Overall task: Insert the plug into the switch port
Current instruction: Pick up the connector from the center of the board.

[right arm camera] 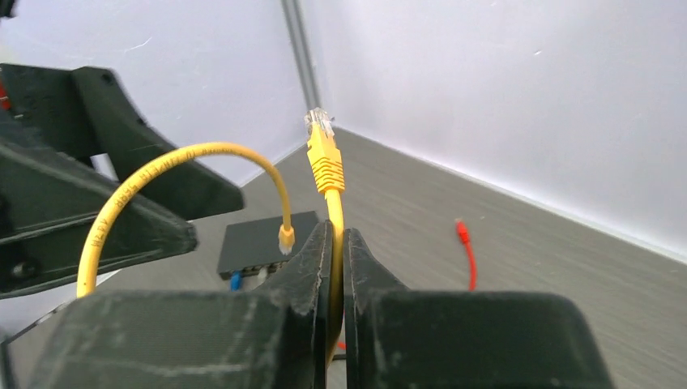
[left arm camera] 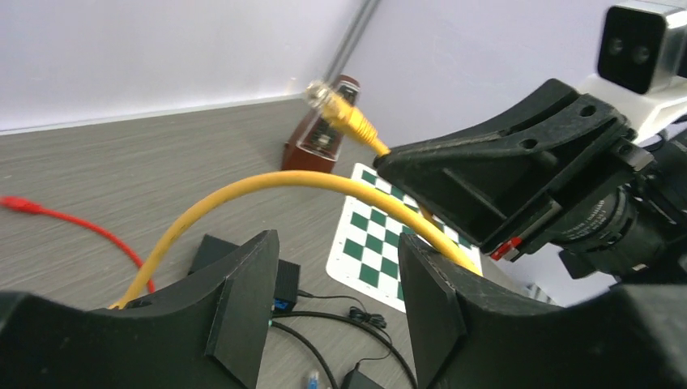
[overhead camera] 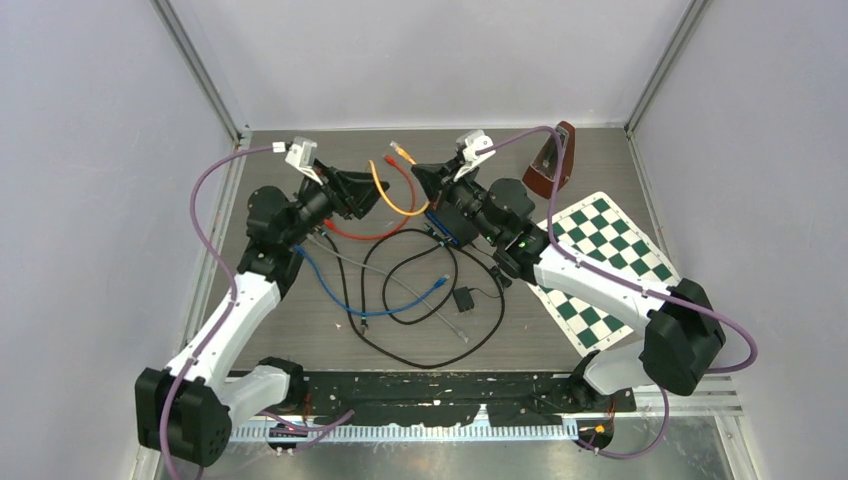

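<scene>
A yellow cable (overhead camera: 385, 197) loops above the table between the two grippers. My right gripper (right arm camera: 336, 235) is shut on it just below its clear-tipped plug (right arm camera: 322, 150), which points up. The cable's other yellow end (right arm camera: 286, 237) hangs short of the black switch (right arm camera: 259, 239), whose port side faces me with a blue plug in it. My left gripper (left arm camera: 336, 300) is open; the cable (left arm camera: 243, 186) arcs past its fingertips without being pinched. From above, the left gripper (overhead camera: 365, 195) faces the right gripper (overhead camera: 422, 177), and the switch (overhead camera: 452, 226) lies hidden under the left arm.
A red cable (overhead camera: 350, 231), a blue cable (overhead camera: 330, 285), a grey one and black leads with a small adapter (overhead camera: 463, 299) sprawl mid-table. A green-and-white checkerboard (overhead camera: 600, 260) lies right, with a brown metronome (overhead camera: 550, 160) behind it. Walls enclose three sides.
</scene>
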Available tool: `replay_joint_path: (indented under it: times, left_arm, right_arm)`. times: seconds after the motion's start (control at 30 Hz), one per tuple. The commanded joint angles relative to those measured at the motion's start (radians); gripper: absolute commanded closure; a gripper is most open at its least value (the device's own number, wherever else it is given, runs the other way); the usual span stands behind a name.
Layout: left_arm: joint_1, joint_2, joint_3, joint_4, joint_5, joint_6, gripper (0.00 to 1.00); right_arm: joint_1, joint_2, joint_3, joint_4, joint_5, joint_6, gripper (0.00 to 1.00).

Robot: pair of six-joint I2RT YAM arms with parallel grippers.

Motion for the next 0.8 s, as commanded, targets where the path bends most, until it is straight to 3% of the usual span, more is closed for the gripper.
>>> replay_joint_path:
  times: [0.0,0.17,0.43,0.77]
  left_arm:
    - [0.011,-0.098,-0.026,-0.126,-0.188,0.071,0.41]
    - [0.016,-0.142,-0.052,-0.277,-0.220,0.060,0.42]
    - [0.016,-0.252,-0.058,-0.364,-0.239,0.016,0.42]
    - [0.015,-0.093,0.111,-0.225,-0.095,-0.066,0.42]
  right_arm:
    - [0.013,-0.052,-0.008,0.123,0.151,-0.120,0.95]
    - [0.014,-0.037,0.044,0.117,0.180,-0.199,0.95]
    - [0.013,0.016,0.095,0.114,0.181,-0.236,0.95]
    - [0.093,0.042,0.080,0.131,0.238,-0.272,0.95]
